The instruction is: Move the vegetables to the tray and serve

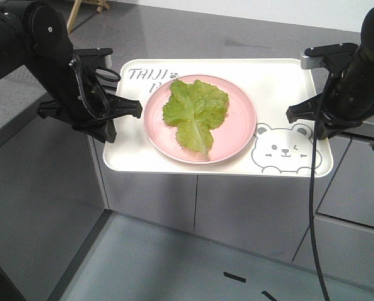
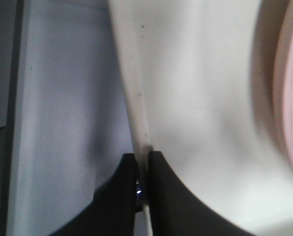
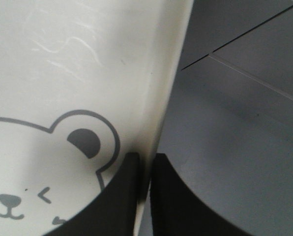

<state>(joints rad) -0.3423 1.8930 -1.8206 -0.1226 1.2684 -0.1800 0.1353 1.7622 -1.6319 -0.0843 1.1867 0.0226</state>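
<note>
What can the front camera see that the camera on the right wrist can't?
Only the front view shows the lettuce leaf lying on the pink plate, the TAIJI lettering, and the left gripper shut on the left edge of the tray. Only the right wrist view shows, close up, how the right gripper pinches the tray's right rim, with one finger on each side of it. Both views show the tray, the winking bear drawing and the right gripper.
</note>
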